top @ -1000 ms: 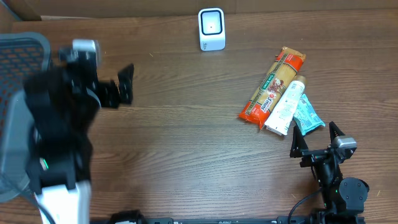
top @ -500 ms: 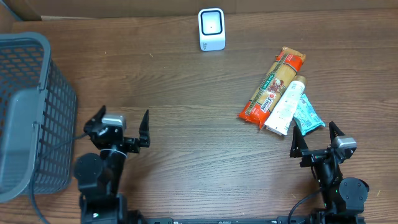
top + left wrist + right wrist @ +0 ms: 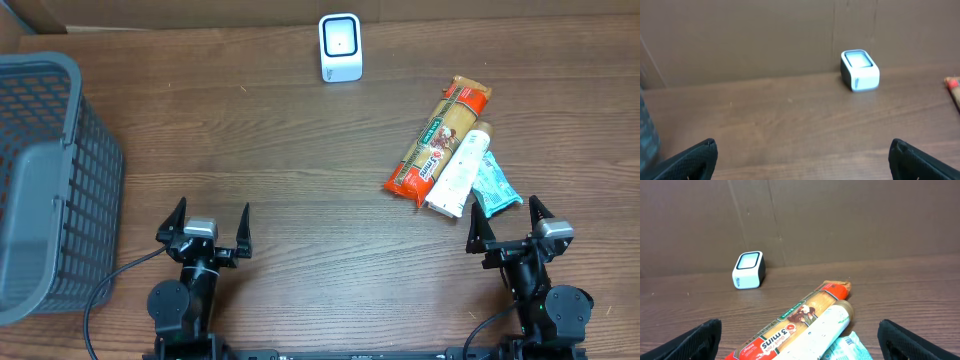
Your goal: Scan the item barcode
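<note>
Since the items lie just ahead of the right gripper [image 3: 504,212], that arm is nearer; its jaws are wide and empty, and it is held well above the table. The white tube [image 3: 458,170], blue packet [image 3: 496,187] and orange pasta pack [image 3: 438,140] touch, long axes running away, slightly right for the tube and pasta, left for the packet. Left gripper [image 3: 213,208] wide too, well apart. Scanner [image 3: 340,47] farthest back.
</note>
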